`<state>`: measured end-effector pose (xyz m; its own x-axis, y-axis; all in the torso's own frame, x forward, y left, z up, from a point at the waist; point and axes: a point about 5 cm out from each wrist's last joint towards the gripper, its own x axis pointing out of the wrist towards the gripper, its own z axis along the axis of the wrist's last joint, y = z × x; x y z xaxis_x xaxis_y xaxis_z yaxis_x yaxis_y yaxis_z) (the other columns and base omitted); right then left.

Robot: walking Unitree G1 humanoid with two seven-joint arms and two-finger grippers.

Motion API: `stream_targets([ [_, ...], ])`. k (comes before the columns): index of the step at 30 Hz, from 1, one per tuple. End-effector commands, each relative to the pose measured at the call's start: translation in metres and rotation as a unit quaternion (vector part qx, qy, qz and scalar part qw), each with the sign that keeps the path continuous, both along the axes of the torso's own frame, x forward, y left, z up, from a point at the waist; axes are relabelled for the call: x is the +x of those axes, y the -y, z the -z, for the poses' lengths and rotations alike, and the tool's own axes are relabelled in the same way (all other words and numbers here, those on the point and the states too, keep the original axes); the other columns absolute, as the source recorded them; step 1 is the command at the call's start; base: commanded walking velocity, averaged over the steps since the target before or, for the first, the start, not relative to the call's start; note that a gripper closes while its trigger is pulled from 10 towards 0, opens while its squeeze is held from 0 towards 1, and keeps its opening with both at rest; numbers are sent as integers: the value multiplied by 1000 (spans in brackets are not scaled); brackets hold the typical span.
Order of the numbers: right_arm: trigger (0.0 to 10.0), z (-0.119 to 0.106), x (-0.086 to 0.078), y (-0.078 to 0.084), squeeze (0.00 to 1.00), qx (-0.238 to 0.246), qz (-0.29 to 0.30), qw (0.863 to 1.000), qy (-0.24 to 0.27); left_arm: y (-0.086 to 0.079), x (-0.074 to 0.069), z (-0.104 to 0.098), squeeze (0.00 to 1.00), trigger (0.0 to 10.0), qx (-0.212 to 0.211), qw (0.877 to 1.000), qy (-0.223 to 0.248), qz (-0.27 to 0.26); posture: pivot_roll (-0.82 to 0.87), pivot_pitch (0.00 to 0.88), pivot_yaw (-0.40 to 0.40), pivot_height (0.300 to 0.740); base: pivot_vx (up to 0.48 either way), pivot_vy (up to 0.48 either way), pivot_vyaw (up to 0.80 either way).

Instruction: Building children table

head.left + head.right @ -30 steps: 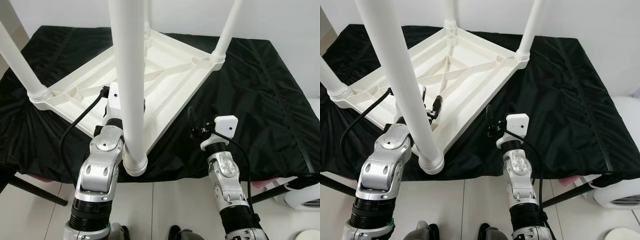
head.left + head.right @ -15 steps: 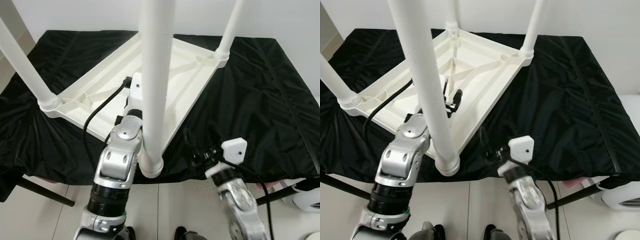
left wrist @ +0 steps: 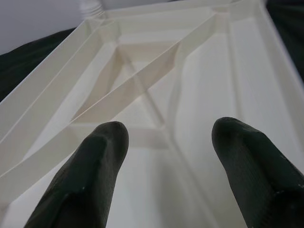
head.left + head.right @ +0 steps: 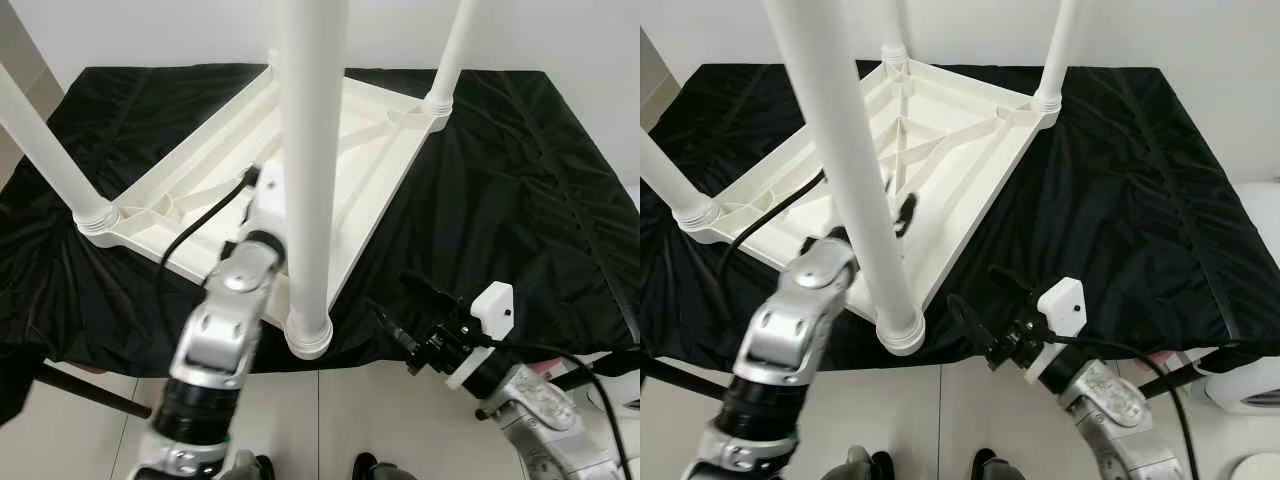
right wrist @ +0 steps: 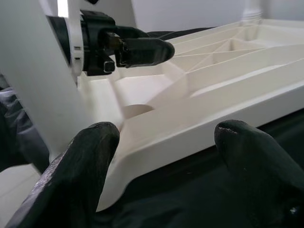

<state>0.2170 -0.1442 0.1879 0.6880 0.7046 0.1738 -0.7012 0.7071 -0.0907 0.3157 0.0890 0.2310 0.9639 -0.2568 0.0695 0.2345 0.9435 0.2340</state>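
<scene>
1. Left wrist view: your left gripper (image 3: 166, 142) hangs spread and empty just above the upturned table (image 4: 200, 190) — its ribbed underside lies directly ahead.
2. Right gripper (image 5: 164, 156), fingers parted, holds nothing — the table's near edge is in front.

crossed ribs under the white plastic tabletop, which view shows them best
The left wrist view: the crossed ribs of the upturned white plastic tabletop lie close up beyond the open left tool. Both eye views show them smaller, partly behind a white round leg. The right wrist view sees them edge-on.
</scene>
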Motion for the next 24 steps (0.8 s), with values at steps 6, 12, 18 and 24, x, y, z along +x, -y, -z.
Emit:
stream_targets([
  [6, 10000, -5, -5, -5, 0, -36, -82, 996, -2, -33, -3, 12, 0, 10000, 44, 999, -9, -29, -34, 198, 67, 740, 0, 0, 0],
  [12, 10000, -10, 4, -8, 0, -46, -115, 992, -6, -62, -6, 17, 0, 10000, 75, 995, -18, -55, -17, 203, 56, 740, 0, 0, 0],
  [18, 10000, -10, 15, -19, 0, -61, -166, 984, 1, -92, -12, 19, 0, 10000, 106, 991, -27, -82, 10, 208, 39, 740, 0, 0, 0],
  [24, 10000, -8, 20, -27, 0, -67, -201, 977, 1, -106, -15, 22, 0, 10000, 121, 988, -38, -88, 28, 209, 31, 740, 0, 0, 0],
])
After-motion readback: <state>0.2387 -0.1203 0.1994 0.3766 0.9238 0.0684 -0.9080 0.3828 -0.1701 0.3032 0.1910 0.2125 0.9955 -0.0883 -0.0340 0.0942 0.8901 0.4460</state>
